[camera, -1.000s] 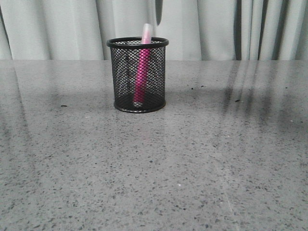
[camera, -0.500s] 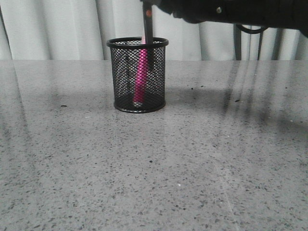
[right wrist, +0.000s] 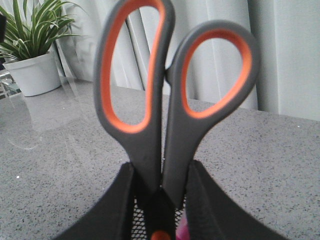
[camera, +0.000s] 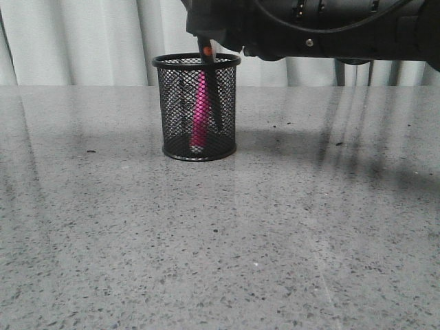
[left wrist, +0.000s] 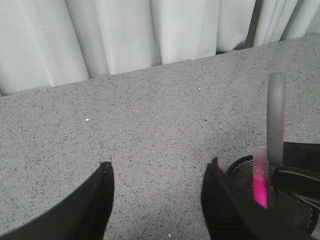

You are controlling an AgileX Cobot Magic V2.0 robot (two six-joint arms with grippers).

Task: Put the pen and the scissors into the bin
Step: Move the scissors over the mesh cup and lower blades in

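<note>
Up front, you see the scissors (camera: 210, 86) blades-down, nearly upright in the bin (camera: 197, 107) beside the leaning pen (camera: 199, 113). Your left gripper (left wrist: 157, 197) gapes empty. Your right gripper (right wrist: 159, 200) pinches the handles, loops upward, apparently firm.

scissors (right wrist: 170, 100) upright; fingers (right wrist: 112, 210) clamping handles; bin (right wrist: 142, 227) below

Speckled grey table (camera: 289, 227) with 1 bin on it

The black wire-mesh bin (camera: 179, 110) stands upright on the table's far half, left of centre; a white plant pot (right wrist: 32, 75) rests on the surface well away from the bin.
</note>
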